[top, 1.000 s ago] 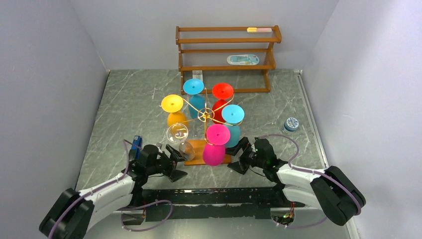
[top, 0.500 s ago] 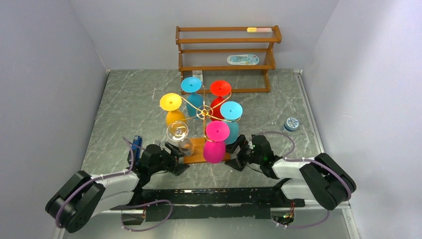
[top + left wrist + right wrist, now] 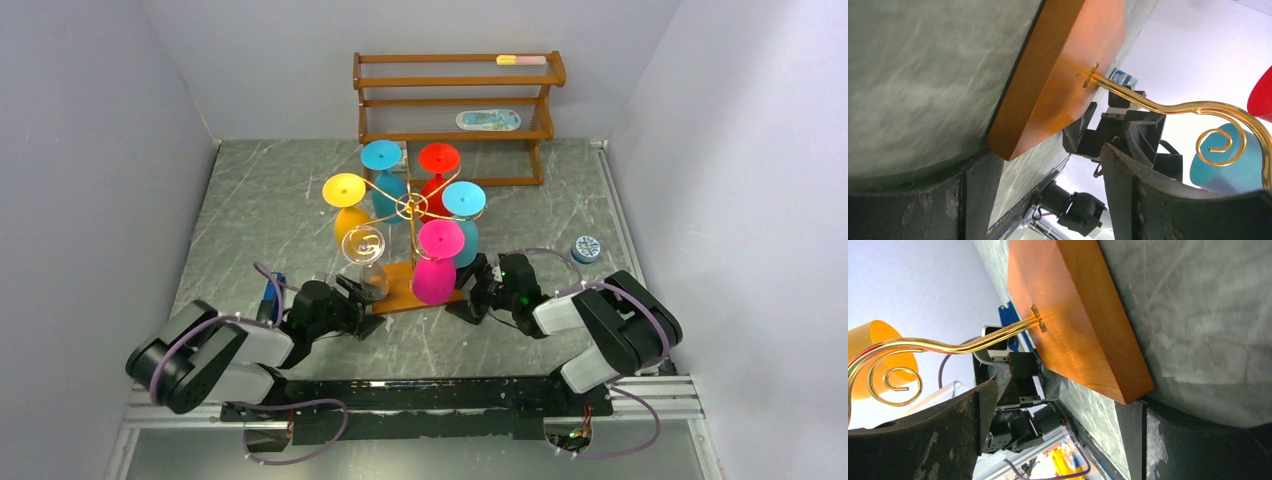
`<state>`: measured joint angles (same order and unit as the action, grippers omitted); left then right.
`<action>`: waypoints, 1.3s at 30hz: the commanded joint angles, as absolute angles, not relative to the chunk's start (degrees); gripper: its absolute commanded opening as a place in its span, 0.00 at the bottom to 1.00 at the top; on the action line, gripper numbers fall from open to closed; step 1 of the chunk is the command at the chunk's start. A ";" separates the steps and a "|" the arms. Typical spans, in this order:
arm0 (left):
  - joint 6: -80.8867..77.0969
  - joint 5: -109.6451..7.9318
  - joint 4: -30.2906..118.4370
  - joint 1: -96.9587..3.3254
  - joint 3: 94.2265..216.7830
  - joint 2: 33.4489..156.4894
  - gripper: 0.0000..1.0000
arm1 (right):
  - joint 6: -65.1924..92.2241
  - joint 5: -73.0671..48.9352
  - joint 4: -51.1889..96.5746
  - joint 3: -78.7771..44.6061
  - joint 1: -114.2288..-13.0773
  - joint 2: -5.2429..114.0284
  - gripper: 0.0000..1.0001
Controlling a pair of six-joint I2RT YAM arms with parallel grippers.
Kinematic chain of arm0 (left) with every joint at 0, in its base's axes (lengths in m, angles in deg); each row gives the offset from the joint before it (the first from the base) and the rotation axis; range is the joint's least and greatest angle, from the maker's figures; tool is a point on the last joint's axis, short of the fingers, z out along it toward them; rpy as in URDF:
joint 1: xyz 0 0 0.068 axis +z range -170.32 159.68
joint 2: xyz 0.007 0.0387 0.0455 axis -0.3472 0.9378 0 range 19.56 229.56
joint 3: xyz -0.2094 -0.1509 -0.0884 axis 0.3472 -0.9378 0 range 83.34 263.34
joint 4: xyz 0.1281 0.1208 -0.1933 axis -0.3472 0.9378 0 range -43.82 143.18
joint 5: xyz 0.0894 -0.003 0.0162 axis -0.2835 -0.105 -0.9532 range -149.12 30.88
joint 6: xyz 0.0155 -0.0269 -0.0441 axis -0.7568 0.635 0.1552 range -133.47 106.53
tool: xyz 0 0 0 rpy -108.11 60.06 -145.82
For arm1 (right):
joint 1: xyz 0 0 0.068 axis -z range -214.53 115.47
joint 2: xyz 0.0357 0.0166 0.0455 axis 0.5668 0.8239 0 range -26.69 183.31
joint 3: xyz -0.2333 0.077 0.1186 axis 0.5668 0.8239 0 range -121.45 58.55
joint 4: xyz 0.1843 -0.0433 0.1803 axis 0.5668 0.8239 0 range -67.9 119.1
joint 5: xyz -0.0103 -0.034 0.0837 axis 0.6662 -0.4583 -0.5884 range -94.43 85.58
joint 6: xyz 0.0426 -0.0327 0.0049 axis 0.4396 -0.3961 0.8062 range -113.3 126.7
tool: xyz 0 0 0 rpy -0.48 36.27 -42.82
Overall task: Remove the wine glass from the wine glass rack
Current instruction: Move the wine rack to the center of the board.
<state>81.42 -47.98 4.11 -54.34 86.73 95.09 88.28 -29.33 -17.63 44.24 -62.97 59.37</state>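
A grey marbled worktop (image 3: 260,200) lay inside pale walls, with a three-tier wooden shelf (image 3: 455,80) well beyond both sets of jaws. The wine glass rack (image 3: 412,235) stood between them, its square wooden base (image 3: 1058,80) flanked on either side. The left arm's jaws stood wide. One finger (image 3: 908,210) lay low against the worktop and the other (image 3: 1168,200) above the base. The base's near corner sat between them with a clear gap, and nothing was clamped. The right arm's jaws were likewise wide apart around the opposite corner, holding nothing. That bracketing probably served to steady or shift the rack before a glass was drawn off.

All six glasses hung upside down above the jaws. The clear wine glass (image 3: 365,245) was nearest the left arm's jaws and the pink wine glass (image 3: 437,268) nearest the right arm's jaws. A second earlier the rack had stood nearer the arms' bases. It now sat farther toward the shelf, and both arms had reached after it.
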 commanded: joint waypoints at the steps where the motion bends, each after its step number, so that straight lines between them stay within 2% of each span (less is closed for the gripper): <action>1: 77.41 -51.24 -1.00 -52.01 89.52 102.09 0.77 | 85.16 -27.31 -18.25 42.29 -61.63 63.91 0.90; 7: 76.36 -47.69 -6.88 -47.70 93.29 110.71 0.75 | 84.92 -29.21 -21.13 38.95 -59.80 70.37 0.90; 15: 72.41 -44.71 -5.29 -44.85 99.24 115.55 0.78 | 80.63 -30.88 -18.72 32.42 -56.25 76.13 0.91; 21: 72.03 -41.76 -8.51 -42.26 100.26 118.70 0.79 | 82.35 -35.24 -25.41 32.53 -52.68 79.61 0.92; 24: 70.22 -40.51 -6.37 -41.63 100.74 118.22 0.86 | 80.60 -35.58 -22.81 32.39 -51.98 78.10 0.93; 31: 64.59 -42.90 9.00 -41.59 100.25 108.38 0.89 | 76.20 -33.51 -13.94 33.11 -49.93 69.15 0.96; 39: 58.41 -47.42 24.85 -41.59 97.41 95.07 0.94 | 71.14 -24.53 4.13 34.71 -47.37 52.78 0.98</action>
<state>63.49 -43.24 13.69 -41.88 99.13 100.12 74.97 -31.41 -6.98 32.97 -48.61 60.16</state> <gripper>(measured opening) 0.928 0.978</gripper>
